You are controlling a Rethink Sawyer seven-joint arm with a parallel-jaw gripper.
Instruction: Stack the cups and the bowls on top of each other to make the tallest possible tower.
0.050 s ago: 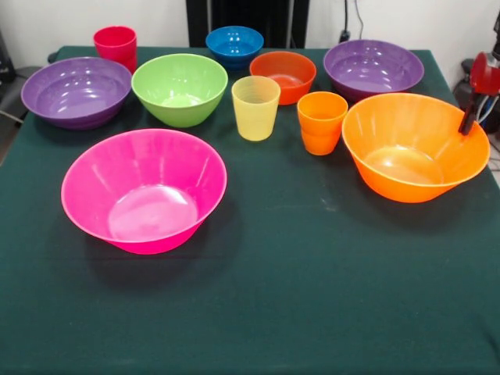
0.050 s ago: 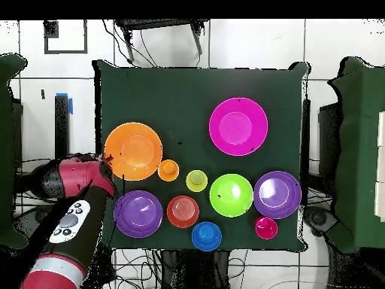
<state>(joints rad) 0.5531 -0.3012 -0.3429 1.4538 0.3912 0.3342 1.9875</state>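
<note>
All the bowls and cups stand apart and upright on the green table. In front are the large pink bowl (image 1: 144,191) (image 2: 237,126) and the large orange bowl (image 1: 414,144) (image 2: 133,150). Behind them are two purple bowls (image 1: 76,90) (image 1: 373,68), the green bowl (image 1: 180,87), the orange-red bowl (image 1: 283,76) and the blue bowl (image 1: 234,43). The red cup (image 1: 116,45) is far left, with the yellow cup (image 1: 255,107) and orange cup (image 1: 321,122) in the middle. My gripper (image 1: 467,121) (image 2: 110,159) hangs at the orange bowl's outer rim.
The dark green cloth (image 1: 312,297) covers the table. The red arm (image 2: 75,184) reaches in from beside the table's edge by the orange bowl. Cables and dark equipment lie around the table on the floor.
</note>
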